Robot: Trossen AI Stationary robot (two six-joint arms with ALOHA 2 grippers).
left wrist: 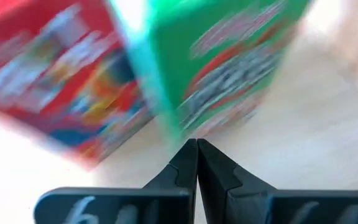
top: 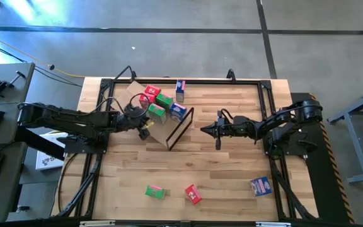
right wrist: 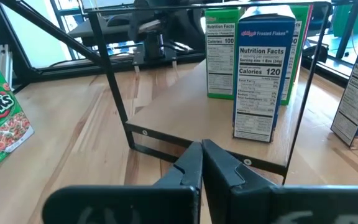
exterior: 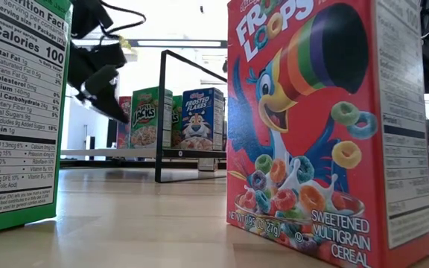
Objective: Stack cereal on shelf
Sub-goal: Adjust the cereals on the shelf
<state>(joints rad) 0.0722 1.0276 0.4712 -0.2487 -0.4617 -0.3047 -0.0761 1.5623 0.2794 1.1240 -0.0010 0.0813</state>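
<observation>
The shelf is a tan plywood panel lying on the table with a dark metal frame standing at its right end. Several cereal boxes stand on it: red, green and blue. My left gripper is shut over the panel's left part, its tips right at a green box that stands beside a red one. My right gripper is shut and empty, level, just right of the frame, pointing at it. My left gripper's shut fingertips stand at the lower edge of the green box, coming at it slanting down from the table's left. The view is blurred, and I cannot tell whether they touch it.
A blue box stands on the table beyond the shelf. Near the front edge stand a green box, a red Froot Loops box and a blue box. Bare wood lies between them and the shelf.
</observation>
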